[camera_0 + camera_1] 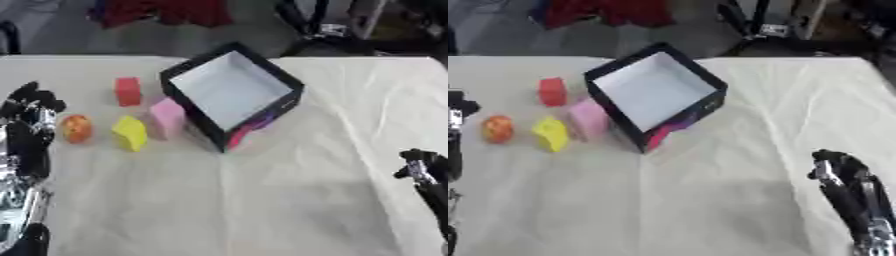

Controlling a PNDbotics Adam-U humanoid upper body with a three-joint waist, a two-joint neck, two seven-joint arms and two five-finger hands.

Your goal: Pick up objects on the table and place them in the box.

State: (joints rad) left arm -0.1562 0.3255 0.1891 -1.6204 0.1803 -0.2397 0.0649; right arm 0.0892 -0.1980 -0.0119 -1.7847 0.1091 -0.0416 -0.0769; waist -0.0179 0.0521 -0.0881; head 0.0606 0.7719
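My left hand [31, 117] hangs open and empty just beside the orange ball [76, 128]; 3 blocks lie beyond, by the box [229, 90], unpicked; my right hand [842, 182] idles open, well apart

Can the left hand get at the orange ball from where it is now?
Probably yes. The left hand sits just left of the orange ball, with only bare tablecloth between them; the yellow block lies on the ball's far side.

Red [128, 91], pink [167, 117], yellow [130, 132], orange objects [77, 128] beside open box [233, 93].
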